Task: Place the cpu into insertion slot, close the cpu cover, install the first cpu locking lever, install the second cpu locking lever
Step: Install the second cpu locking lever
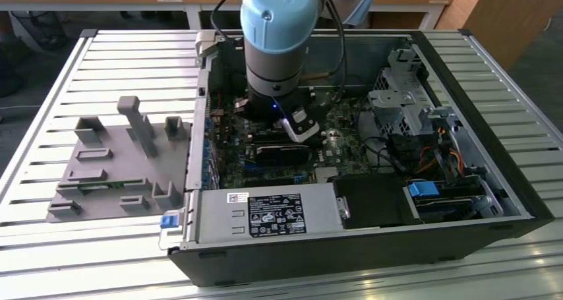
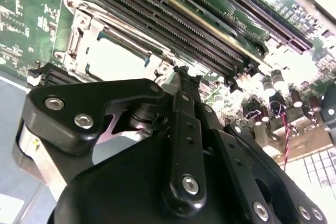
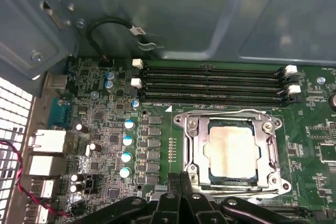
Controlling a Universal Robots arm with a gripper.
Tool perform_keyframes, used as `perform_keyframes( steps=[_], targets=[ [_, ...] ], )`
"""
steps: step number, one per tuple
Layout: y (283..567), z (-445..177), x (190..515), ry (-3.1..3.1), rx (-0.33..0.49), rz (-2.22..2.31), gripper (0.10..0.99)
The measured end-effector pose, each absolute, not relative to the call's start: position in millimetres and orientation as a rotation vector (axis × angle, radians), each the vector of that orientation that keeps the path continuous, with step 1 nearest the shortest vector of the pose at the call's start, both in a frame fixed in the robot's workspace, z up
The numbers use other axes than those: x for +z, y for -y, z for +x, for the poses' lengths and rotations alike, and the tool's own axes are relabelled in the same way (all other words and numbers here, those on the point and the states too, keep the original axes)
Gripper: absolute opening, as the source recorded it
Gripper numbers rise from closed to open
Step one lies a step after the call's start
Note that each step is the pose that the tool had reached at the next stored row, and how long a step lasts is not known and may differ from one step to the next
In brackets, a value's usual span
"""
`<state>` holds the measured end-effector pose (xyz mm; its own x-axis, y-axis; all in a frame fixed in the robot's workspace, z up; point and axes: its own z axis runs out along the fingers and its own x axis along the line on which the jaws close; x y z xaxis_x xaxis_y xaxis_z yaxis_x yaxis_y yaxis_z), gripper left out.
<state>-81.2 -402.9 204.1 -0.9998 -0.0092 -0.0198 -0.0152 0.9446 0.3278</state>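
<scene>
Arm reaches down into the open PC case [image 1: 492,181], which lies on its side on a slatted counter [image 1: 53,247]. In the exterior view the gripper [image 1: 299,132] sits low over the green board [image 1: 231,156], centre of frame.

CPU [image 3: 232,153] is seated in the slot [image 3: 195,153]: pale silver-grey square top, lower right of the first wrist view. The cover [image 3: 231,115] is down around it, its frame bordering the chip and the chip showing through the window. Thin lever wires run along the frame's sides; whether they are latched cannot be told.

In the second wrist view the cpu [image 2: 115,59] appears upper left, washed out bright, with the cover [image 2: 79,30] framing it. Four long black memory slots [image 3: 215,85] lie just beside the socket, between it and the case wall.

Fingers [image 2: 181,85]: pressed together, tips meeting in a narrow black point, nothing pinched between them. The tips [image 3: 181,182] sit just beside the socket's edge in the first wrist view, bottom centre; contact with the board or frame cannot be told.

A grey fixture plate [image 1: 115,165] with upright pegs lies on the counter at the exterior view's left, well apart from the gripper.
</scene>
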Motion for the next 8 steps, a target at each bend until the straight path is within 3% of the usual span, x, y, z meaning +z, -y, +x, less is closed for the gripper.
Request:
perform_keyframes(
  steps=[8],
  targets=[
    [402.8, -81.1, 209.9, -3.080, 0.520, -0.019, 0.106]
  ],
)
